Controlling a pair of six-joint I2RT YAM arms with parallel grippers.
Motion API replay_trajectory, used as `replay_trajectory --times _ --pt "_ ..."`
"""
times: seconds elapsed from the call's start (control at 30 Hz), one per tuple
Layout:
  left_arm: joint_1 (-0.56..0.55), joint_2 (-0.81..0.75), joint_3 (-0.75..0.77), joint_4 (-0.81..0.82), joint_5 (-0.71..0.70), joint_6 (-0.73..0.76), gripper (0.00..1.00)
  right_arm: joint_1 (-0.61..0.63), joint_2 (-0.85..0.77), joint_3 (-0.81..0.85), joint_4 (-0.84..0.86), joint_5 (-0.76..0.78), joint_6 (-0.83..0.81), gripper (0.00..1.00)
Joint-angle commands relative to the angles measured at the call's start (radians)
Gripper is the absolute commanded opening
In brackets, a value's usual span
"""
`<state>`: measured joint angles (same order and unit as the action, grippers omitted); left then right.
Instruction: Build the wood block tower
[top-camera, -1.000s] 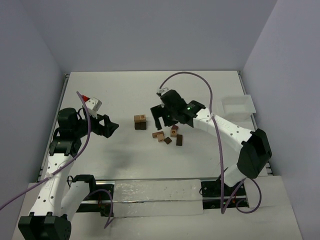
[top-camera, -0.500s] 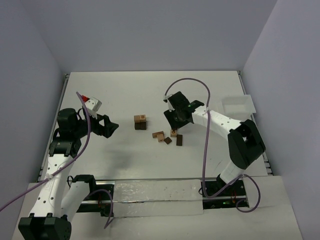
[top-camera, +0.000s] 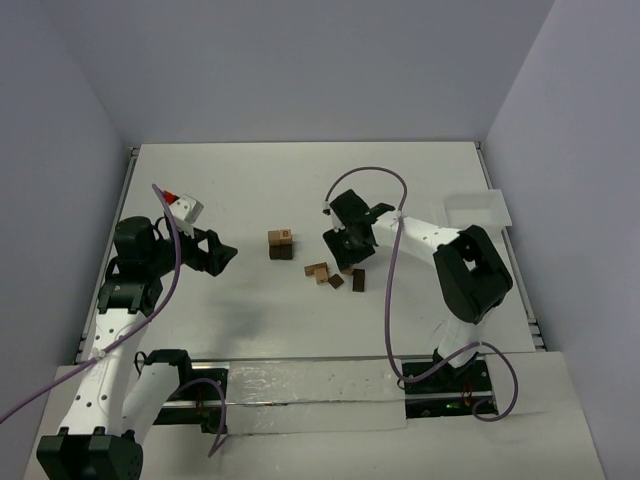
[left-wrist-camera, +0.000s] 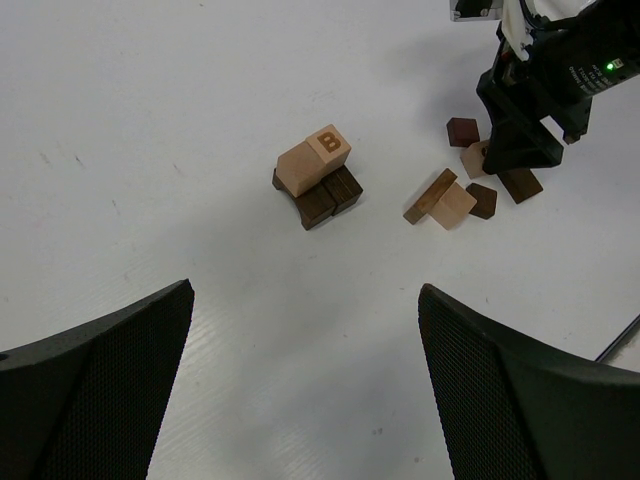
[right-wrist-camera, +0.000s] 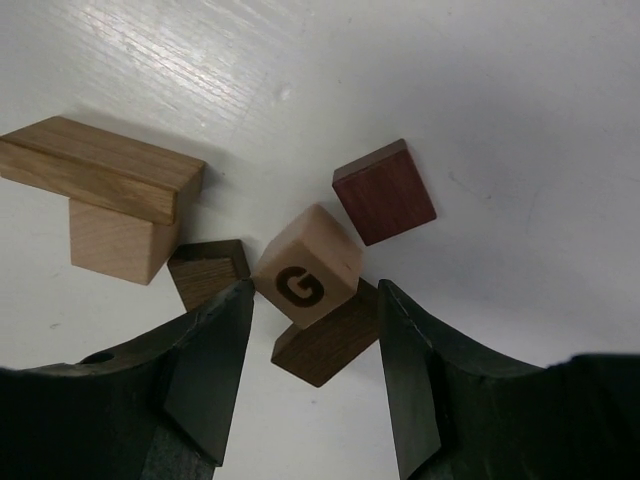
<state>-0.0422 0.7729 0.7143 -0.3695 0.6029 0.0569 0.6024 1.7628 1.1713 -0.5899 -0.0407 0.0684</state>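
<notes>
The tower (top-camera: 281, 244) is two light tan blocks, one marked "B", on dark brown blocks; it also shows in the left wrist view (left-wrist-camera: 316, 180). My right gripper (top-camera: 346, 254) is low over the loose blocks, right of the tower. In the right wrist view it (right-wrist-camera: 315, 300) is open, with its jaws on either side of a tan "G" block (right-wrist-camera: 305, 265) that stands beside a dark brown block (right-wrist-camera: 330, 345). A reddish-brown block (right-wrist-camera: 384, 192) lies just beyond. My left gripper (top-camera: 222, 255) is open and empty, well left of the tower, and its own view (left-wrist-camera: 305, 295) shows bare table between the jaws.
A tan plank (right-wrist-camera: 100, 165) leans on a tan cube (right-wrist-camera: 115, 245) left of the G block, with a small dark block (right-wrist-camera: 208, 272) beside it. A white tray (top-camera: 477, 212) stands at the far right edge.
My right gripper has moved right and toward the near edge, from beside the tower to over the loose blocks, and now straddles the G block. The left arm has not moved.
</notes>
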Motion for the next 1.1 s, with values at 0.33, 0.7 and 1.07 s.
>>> replay_trajectory --times 0.33,0.7,1.07 --pt "0.007 -0.013 -0.004 0.037 0.010 0.009 0.99 -0.004 0.047 0.010 0.019 -0.049 0.021 0.44" --pt "0.007 -0.014 -0.004 0.038 0.013 0.008 0.99 -0.004 0.029 0.021 0.027 -0.009 0.019 0.75" --pt "0.007 -0.015 -0.008 0.039 0.013 0.009 0.99 -0.002 0.050 0.067 0.040 -0.022 -0.004 0.41"
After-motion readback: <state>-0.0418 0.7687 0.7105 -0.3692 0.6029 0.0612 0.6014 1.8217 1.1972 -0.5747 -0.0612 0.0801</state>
